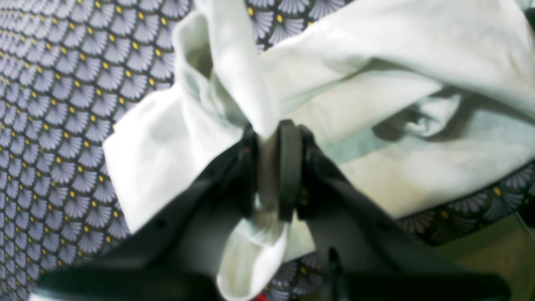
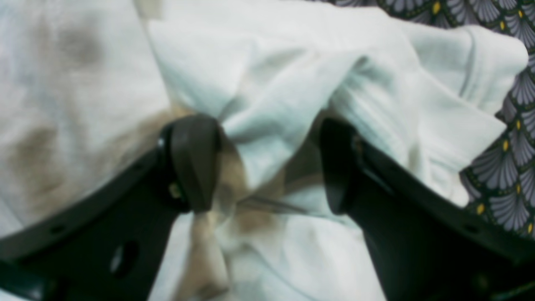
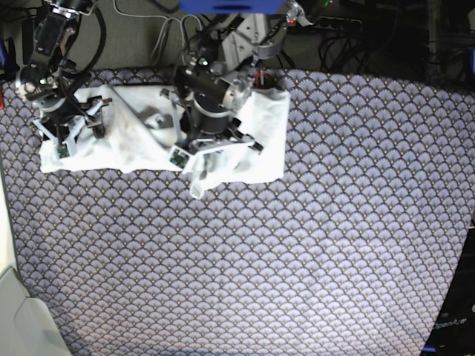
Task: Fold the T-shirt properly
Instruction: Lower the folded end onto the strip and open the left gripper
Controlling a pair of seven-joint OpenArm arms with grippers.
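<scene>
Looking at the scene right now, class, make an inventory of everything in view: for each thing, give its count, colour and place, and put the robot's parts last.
T-shirt: one, white, bunched and wrinkled across the upper left and middle of the base view
Patterned cloth: one, grey-violet fan shapes with yellow dots, spread beneath the shirt
Left gripper: one, black, shut on a raised fold of the shirt
Right gripper: one, black, open over the shirt, a ridge of fabric between its fingers
Arms: two, black and metallic, reaching in from the top of the base view
</scene>
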